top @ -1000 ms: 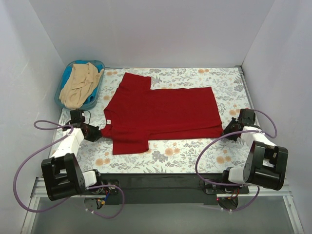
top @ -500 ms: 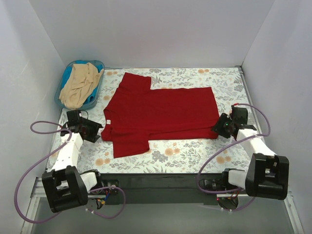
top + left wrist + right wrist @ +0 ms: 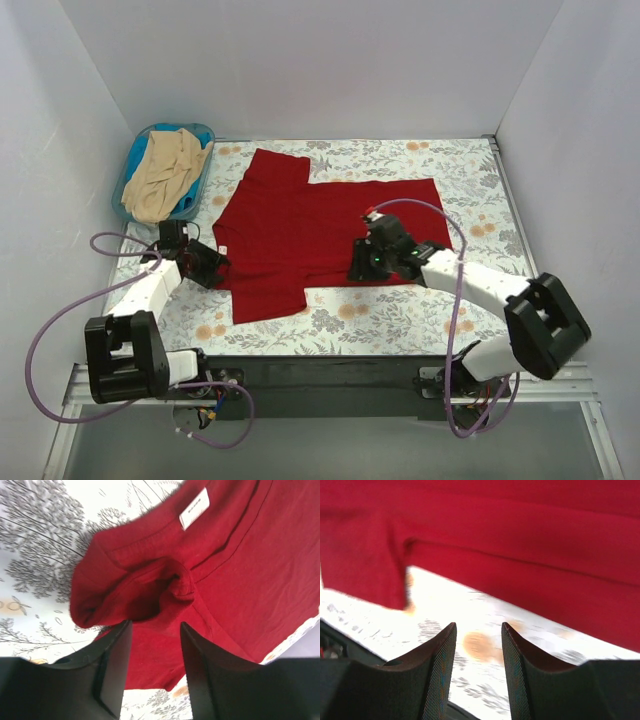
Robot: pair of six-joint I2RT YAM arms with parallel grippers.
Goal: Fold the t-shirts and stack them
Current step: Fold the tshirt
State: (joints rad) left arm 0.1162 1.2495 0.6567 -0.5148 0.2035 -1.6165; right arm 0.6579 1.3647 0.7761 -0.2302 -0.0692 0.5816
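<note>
Red shirt (image 3: 330, 230) lies spread flat on the flowered table (image 3: 400, 310), sleeves toward the left. Left gripper (image 3: 208, 267) sits at the collar end, fingers apart and nothing clamped; a bunched fold of red cloth rises just ahead of the gap (white neck label (image 3: 194, 515) beyond it). Right gripper (image 3: 362, 264) is at the shirt's near edge, fingers likewise apart, bare tablecloth showing between them. Beige shirt (image 3: 160, 175) lies crumpled in the blue basket (image 3: 192, 207), far left corner.
</note>
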